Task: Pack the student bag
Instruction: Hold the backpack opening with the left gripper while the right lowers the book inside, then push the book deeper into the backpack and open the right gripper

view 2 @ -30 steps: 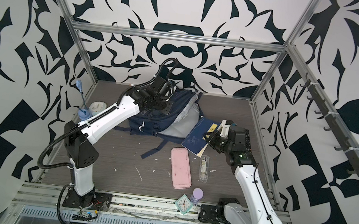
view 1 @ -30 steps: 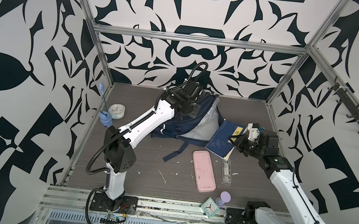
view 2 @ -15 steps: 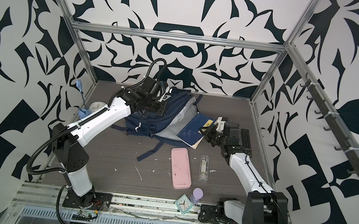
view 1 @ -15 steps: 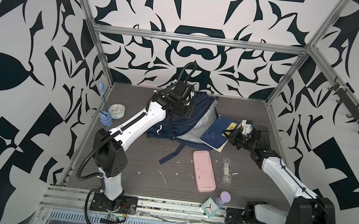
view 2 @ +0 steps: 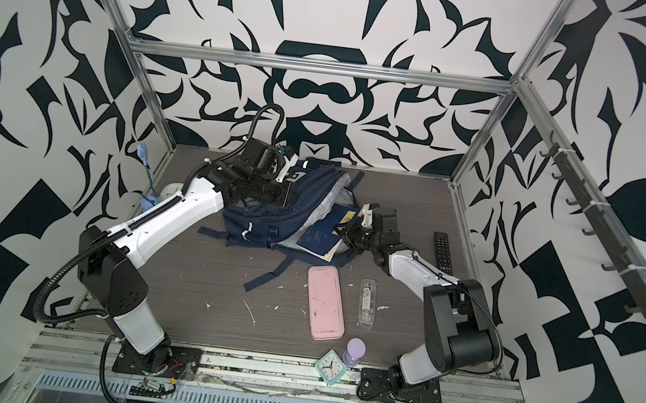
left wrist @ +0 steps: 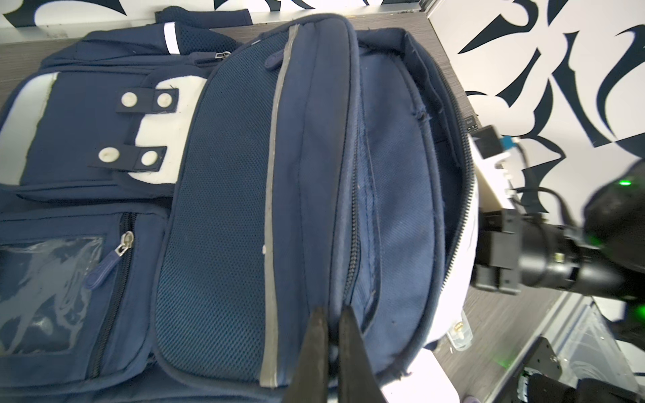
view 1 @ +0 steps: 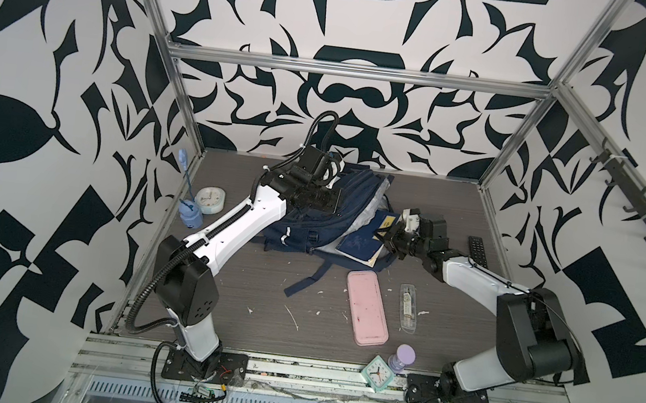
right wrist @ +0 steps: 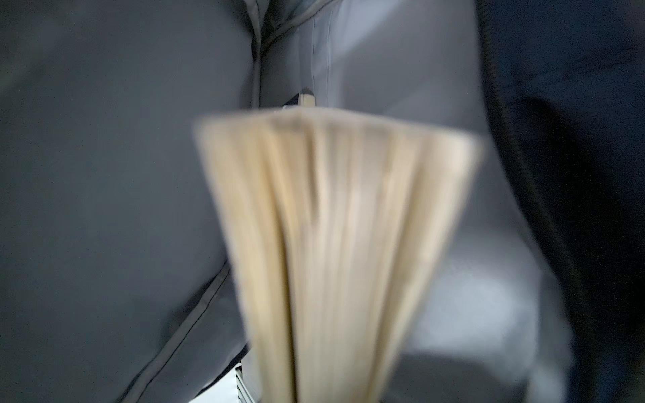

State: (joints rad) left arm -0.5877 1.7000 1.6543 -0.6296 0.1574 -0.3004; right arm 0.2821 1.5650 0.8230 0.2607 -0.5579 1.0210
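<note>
Your student bag (view 1: 309, 230) lies front pockets up at the far middle of the desk (view 1: 244, 285), with its main compartment gaping toward the right. Your left gripper (left wrist: 333, 312) is clenched on the bag's zip rim: the two dark fingers (left wrist: 314, 338) pinch the navy fabric just beside the silver strip. Your right gripper (view 1: 388, 235) grasps a blue book (view 1: 362, 245) by its right edge. The book lies tilted on the pale grey lining in the bag's open mouth. In the right wrist view its page edges are blurred, with grey lining on both sides. Nearer you, a pink case (view 1: 366, 314) and a clear case (view 1: 408, 307) lie side by side, apart from the bag. A remote (view 1: 477, 251) lies by the right wall.
</note>
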